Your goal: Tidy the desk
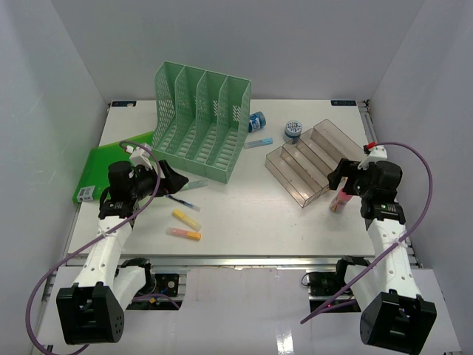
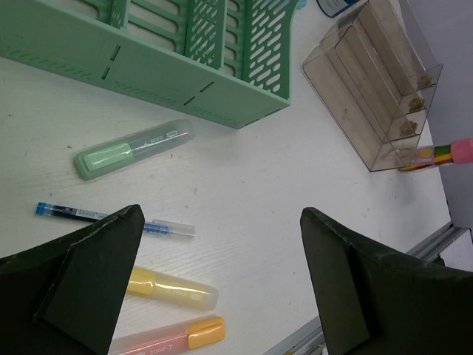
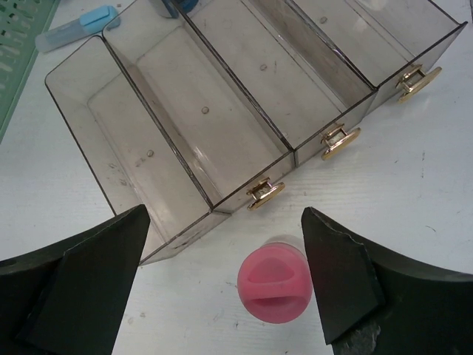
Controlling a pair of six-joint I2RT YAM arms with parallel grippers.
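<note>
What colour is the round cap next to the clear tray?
Pink. The cap shows best in the right wrist view, beside the clear tray.

The place is a robot test cell in a lab, set up to look like an office desk. Plain white walls (image 1: 44, 111) box in the white desk (image 1: 281, 214) on three sides. A metal rail (image 1: 244, 262) runs along its front edge, where the left arm (image 1: 111, 244) and the right arm (image 1: 388, 244) are mounted, each trailing a purple cable (image 1: 421, 166). Office supplies lie on top: a green file rack (image 1: 199, 126), a clear tiered tray (image 1: 310, 163), a green folder (image 1: 103, 174), a yellow highlighter (image 1: 186, 219) and a pen (image 1: 182, 200).
</note>
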